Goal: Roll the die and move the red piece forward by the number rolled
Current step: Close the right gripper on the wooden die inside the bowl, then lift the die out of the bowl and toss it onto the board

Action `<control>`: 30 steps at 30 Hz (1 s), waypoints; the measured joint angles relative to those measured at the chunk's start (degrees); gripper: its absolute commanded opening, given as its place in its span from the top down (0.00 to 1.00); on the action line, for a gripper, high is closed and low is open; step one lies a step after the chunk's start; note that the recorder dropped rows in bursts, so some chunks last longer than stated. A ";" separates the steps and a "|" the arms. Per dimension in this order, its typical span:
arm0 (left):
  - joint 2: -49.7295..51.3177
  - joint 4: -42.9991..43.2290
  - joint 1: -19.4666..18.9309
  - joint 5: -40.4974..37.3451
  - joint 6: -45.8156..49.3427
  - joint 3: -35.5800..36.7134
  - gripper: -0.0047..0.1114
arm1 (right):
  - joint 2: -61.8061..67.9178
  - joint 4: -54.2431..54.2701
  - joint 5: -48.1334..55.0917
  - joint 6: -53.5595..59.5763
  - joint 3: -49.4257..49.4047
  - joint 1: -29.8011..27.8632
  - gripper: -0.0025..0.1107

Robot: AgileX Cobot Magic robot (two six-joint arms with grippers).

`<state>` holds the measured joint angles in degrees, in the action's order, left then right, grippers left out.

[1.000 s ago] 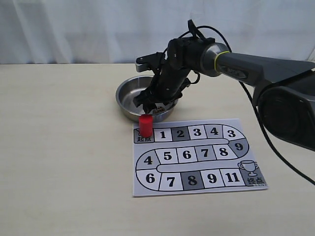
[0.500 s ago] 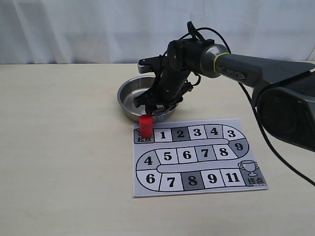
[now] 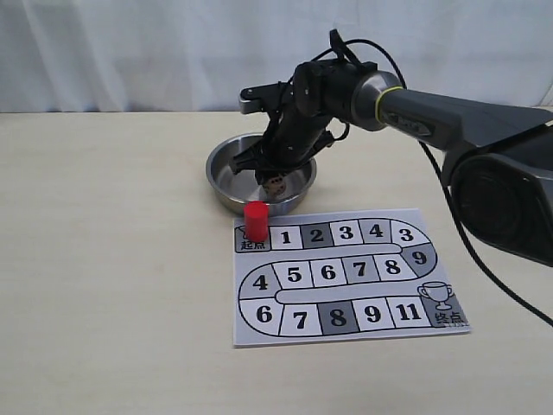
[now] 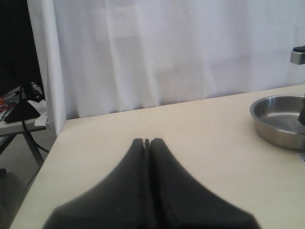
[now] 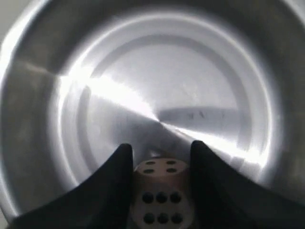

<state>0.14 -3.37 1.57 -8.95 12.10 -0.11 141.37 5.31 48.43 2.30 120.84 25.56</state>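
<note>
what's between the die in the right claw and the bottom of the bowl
Nothing visible. The right claw grips the die over the steel bowl, and the right wrist view shows the bowl's floor bare beneath it.

1. The die [image 5: 161, 195] is a pale tan cube with dark pips. It sits clamped between the 2 jaws of the right gripper [image 5: 161, 144], each jaw against 1 side. A face with 6 pips, in 2 rows of 3, faces the wrist camera.
2. The red piece [image 3: 255, 220] is a plain red cylinder, upright. It stands outside the jaws, free of them and close below them in the exterior view.
</note>
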 measured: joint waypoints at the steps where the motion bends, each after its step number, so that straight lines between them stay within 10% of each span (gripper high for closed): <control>1: 0.00 0.00 0.00 0.00 0.00 0.00 0.96 | 0.00 0.00 0.00 0.00 0.72 0.00 0.94; 30: -0.12 0.00 0.00 0.00 0.00 0.00 0.96 | -10.30 -2.41 5.10 -0.35 -6.48 -1.36 0.94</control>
<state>0.02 -3.37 1.57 -8.95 12.10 -0.11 131.07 2.90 53.53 1.95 114.35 24.21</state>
